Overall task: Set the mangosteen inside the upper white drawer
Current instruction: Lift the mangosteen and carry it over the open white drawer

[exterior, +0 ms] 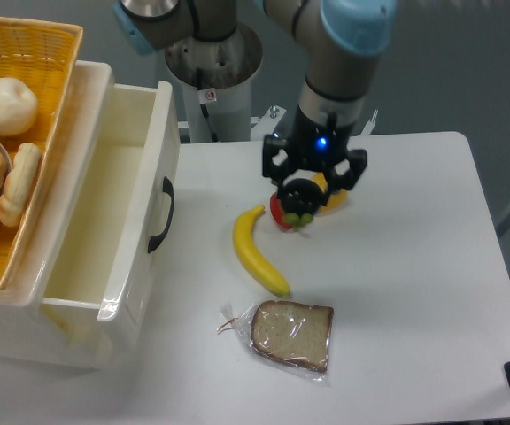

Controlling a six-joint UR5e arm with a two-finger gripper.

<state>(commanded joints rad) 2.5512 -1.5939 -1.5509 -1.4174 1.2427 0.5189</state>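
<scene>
Beside the banana [258,251], the gripper [301,197] is seemingly pinching the mangosteen [300,198], which is hiding most of the red pepper [277,211].

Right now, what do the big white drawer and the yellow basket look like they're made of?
The drawer looks like smooth, shiny plastic: its cream-white walls catch glare, and its handle is black, probably plastic too. The basket looks like woven wicker or straw: you can see criss-cross strands and a matte yellow surface.
</scene>
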